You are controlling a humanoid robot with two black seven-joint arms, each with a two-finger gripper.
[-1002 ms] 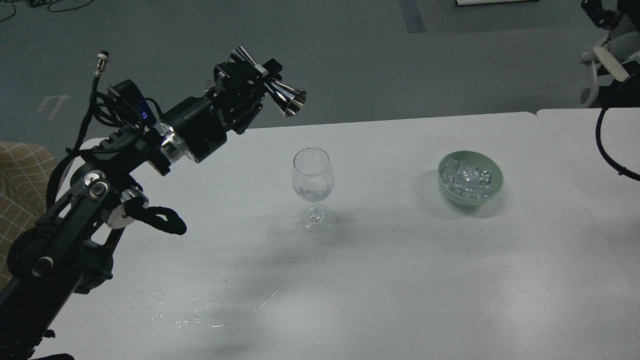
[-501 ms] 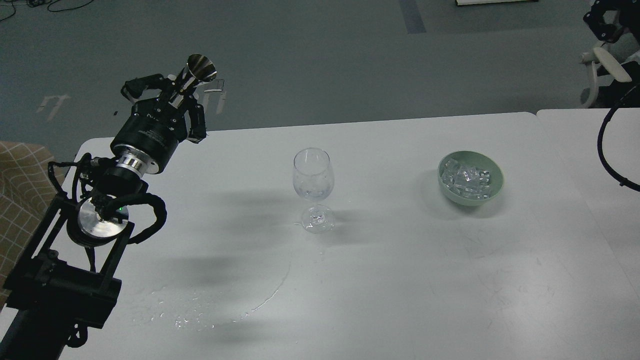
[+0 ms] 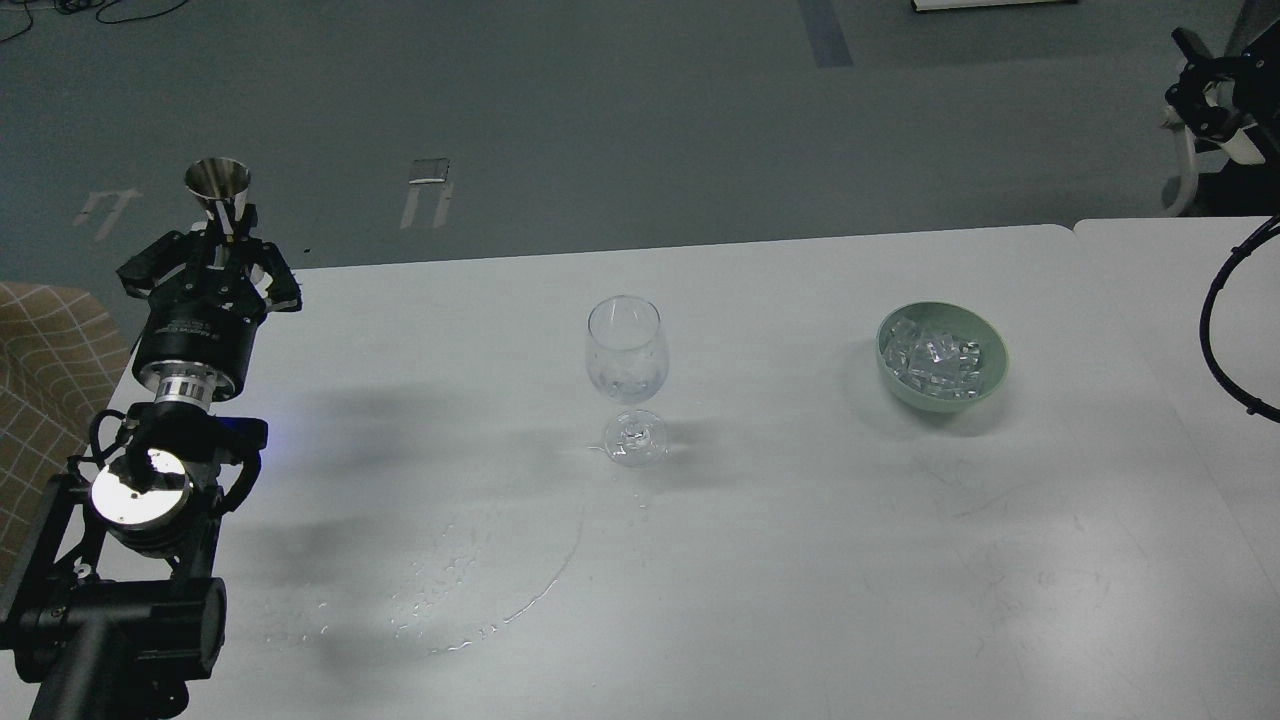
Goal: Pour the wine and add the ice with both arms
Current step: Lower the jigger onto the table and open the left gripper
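Note:
A clear stemmed glass (image 3: 626,372) stands upright in the middle of the white table (image 3: 800,560), with a little clear wine (image 3: 628,388) low in its bowl. A pale green bowl (image 3: 990,372) to its right holds a heap of clear ice cubes (image 3: 935,356). My left gripper (image 3: 222,238) is at the table's far left edge, well left of the glass, shut on a silver double-cone measuring cup (image 3: 218,186) held upright. My right gripper (image 3: 1203,98) is small and dark at the top right, off the table; its fingers cannot be told apart.
A thin puddle of clear spilled liquid (image 3: 480,600) lies on the table in front of and left of the glass. A second white table (image 3: 1160,300) adjoins on the right. A black cable (image 3: 1212,330) loops over it. A chequered cloth (image 3: 50,340) is at the far left.
My left arm has swung left and back, away from above the glass. The measuring cup has turned from tilted sideways to upright. The glass and bowl have not moved.

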